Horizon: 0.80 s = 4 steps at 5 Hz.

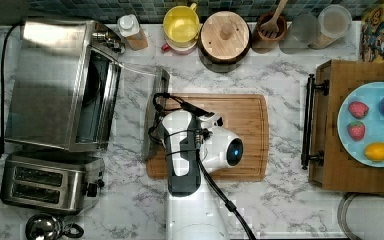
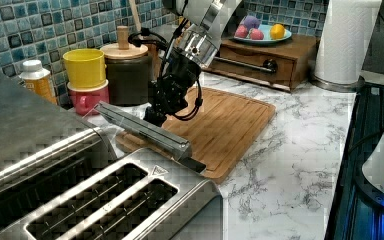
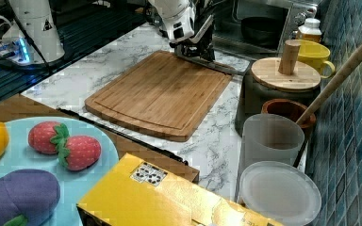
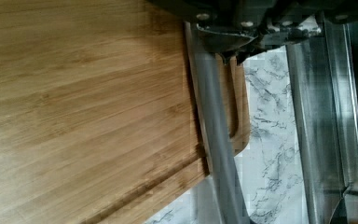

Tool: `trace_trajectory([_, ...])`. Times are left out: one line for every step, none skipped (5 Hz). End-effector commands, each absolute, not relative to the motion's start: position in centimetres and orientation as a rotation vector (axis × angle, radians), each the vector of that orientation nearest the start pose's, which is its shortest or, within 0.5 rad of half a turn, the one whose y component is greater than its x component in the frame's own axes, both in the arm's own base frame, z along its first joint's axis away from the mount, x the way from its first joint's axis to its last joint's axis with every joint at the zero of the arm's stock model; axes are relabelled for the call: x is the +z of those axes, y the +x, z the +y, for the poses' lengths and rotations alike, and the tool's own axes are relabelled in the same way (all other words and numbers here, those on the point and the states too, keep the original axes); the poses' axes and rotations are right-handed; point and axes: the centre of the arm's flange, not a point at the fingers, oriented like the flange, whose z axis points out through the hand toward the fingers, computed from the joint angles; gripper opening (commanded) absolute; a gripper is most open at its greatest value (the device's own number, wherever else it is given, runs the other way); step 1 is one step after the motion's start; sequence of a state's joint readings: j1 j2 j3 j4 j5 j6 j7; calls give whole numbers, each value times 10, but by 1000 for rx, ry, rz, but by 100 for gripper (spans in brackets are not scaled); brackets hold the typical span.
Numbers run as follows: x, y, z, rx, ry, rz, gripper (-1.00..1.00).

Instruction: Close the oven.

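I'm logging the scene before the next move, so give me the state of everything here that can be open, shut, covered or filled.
oven: door open, folded down flat.
gripper: at the door's handle bar; grip unclear.
toaster: slots empty.
dark canister: covered by its wooden lid.
yellow cup: upright, empty.
blue plate: holding toy fruit.
cutting board: bare.

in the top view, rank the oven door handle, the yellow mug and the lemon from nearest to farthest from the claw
1. Oven door handle: right beside the claw, at the cutting board's edge on the top view's left.
2. Yellow mug: by the tiled wall, toward the top view's top.
3. Lemon: on the blue plate, far on the top view's right.
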<state>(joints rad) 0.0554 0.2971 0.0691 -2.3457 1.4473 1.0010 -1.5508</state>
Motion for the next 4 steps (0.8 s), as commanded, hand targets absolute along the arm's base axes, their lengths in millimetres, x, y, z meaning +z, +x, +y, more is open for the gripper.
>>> trace_trajectory([323,523,153,-377,-2268,236,-100])
trace_trajectory([340,514,178,-413,-2270,180,-100])
trace_trajectory([356,514,207,-395,-2320,119,-100])
trace_trajectory([367,514,237,-425,-2407,95,-100])
